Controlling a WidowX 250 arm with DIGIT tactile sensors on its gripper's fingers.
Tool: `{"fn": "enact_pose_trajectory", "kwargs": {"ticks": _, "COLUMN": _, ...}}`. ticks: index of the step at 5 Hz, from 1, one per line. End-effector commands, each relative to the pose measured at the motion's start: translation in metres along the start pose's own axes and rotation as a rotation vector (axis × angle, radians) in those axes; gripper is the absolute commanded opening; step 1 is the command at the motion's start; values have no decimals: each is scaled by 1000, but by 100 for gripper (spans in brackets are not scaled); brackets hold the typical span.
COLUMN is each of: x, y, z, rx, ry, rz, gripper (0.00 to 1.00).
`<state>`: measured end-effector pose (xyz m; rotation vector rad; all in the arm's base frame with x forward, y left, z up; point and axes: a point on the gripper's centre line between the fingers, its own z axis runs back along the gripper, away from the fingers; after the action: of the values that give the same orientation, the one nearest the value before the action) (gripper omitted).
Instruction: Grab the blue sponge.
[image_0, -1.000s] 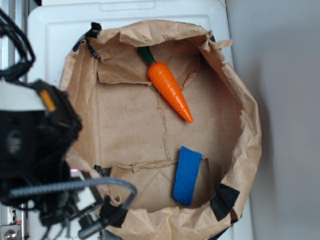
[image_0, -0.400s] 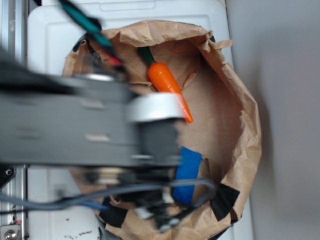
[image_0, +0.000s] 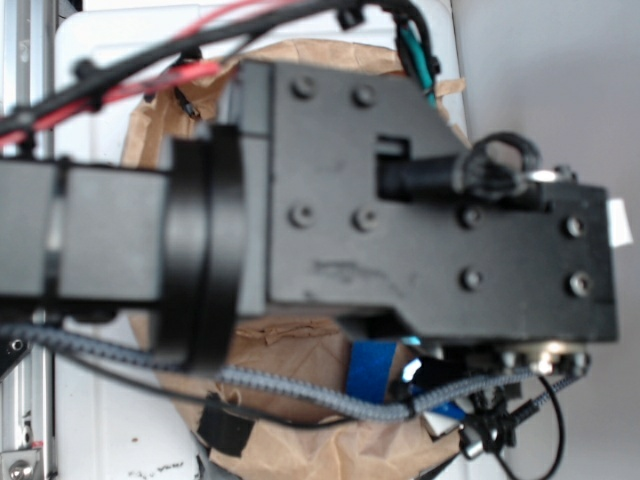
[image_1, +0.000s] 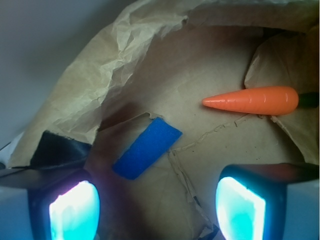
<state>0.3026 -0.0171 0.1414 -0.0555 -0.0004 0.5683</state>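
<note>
The blue sponge (image_1: 146, 148) lies flat and slanted on the brown paper floor of the bag, left of centre in the wrist view. In the exterior view only a strip of the sponge (image_0: 372, 366) shows under my arm. My gripper (image_1: 157, 212) is open and empty above the bag floor. Its two glowing pads (image_1: 74, 211) stand wide apart. The sponge lies just ahead of the left pad and touches neither pad. The orange carrot (image_1: 252, 100) lies further ahead to the right.
The crumpled brown paper bag wall (image_1: 115, 55) rings the floor on the left and far side. A black tape patch (image_1: 57, 147) sits on the rim at the left. My black arm (image_0: 400, 200) hides most of the bag in the exterior view.
My arm has swung from the left edge of the bag to over its middle and right side. It now hides the carrot and most of the sponge in the exterior view.
</note>
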Motion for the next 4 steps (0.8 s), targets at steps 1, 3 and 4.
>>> {"fn": "enact_pose_trajectory", "kwargs": {"ticks": 1, "x": 7, "y": 1, "z": 18, "rx": -37, "ry": -58, "rz": 16, "gripper": 100}}
{"fn": "enact_pose_trajectory", "kwargs": {"ticks": 3, "x": 6, "y": 18, "z": 0, "rx": 9, "ry": -70, "rz": -21, "gripper": 100}}
{"fn": "enact_pose_trajectory", "kwargs": {"ticks": 4, "x": 5, "y": 33, "z": -15, "rx": 47, "ry": -63, "rz": -56, "gripper": 100}}
